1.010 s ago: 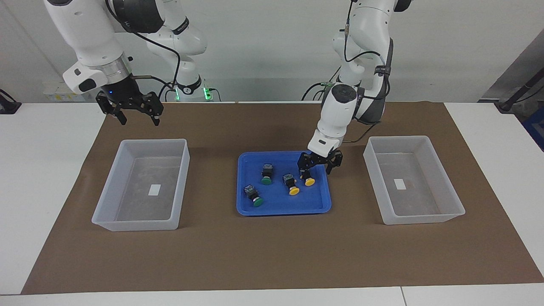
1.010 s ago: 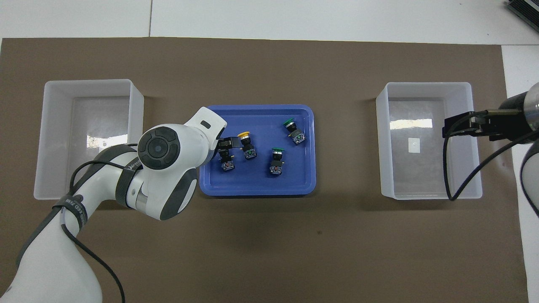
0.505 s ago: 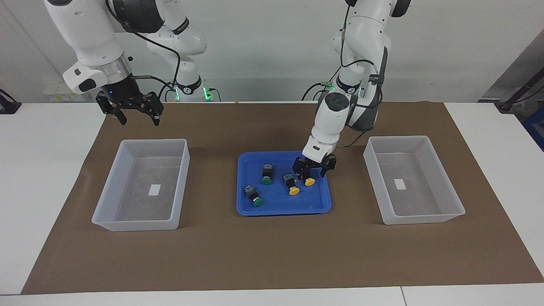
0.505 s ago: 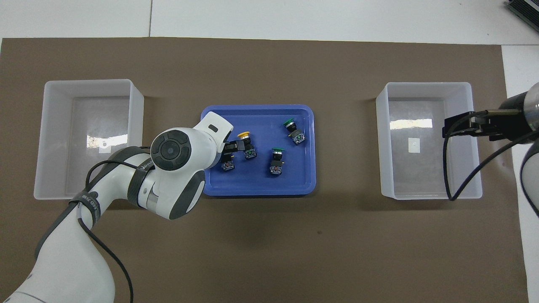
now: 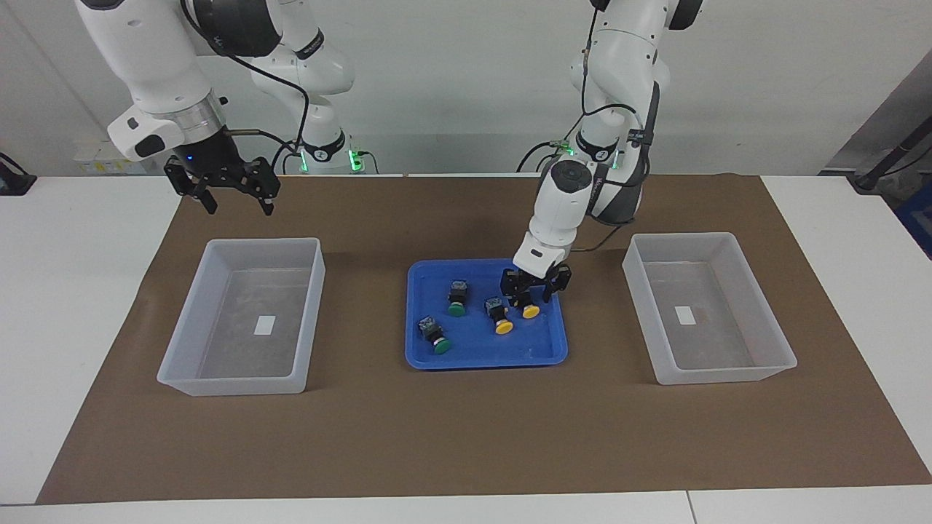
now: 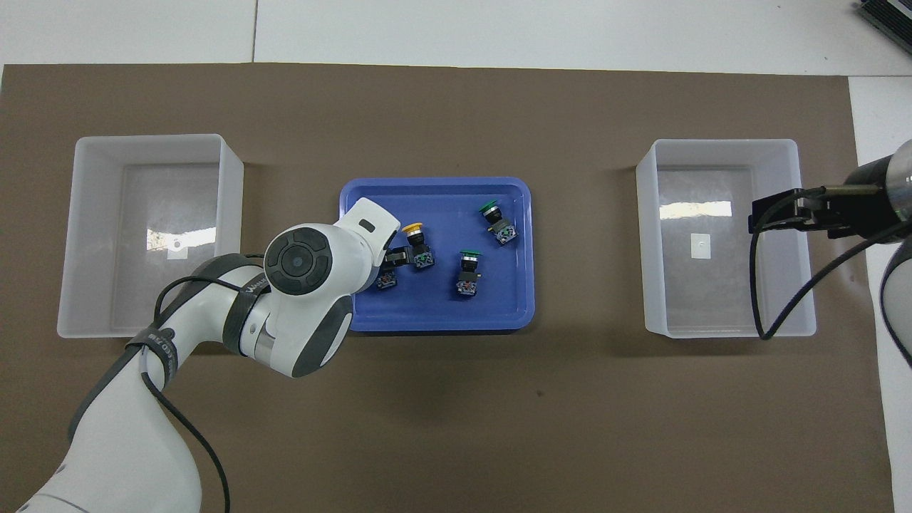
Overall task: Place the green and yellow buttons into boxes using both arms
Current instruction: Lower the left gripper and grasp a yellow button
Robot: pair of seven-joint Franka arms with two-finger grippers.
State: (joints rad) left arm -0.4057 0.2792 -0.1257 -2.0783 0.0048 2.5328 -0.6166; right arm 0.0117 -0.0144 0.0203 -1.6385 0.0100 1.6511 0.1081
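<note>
We see two empty boxes (image 5: 244, 313) (image 5: 706, 306) flanking the blue tray (image 5: 553, 349), one toward each arm's end, likely so each arm can drop into its own. All four buttons lie in the tray. The left gripper (image 5: 531, 285) is low over a yellow button (image 5: 528, 308), fingers astride its body, though we cannot tell if they grip. The right gripper (image 5: 231, 192) waits open by its box.
</note>
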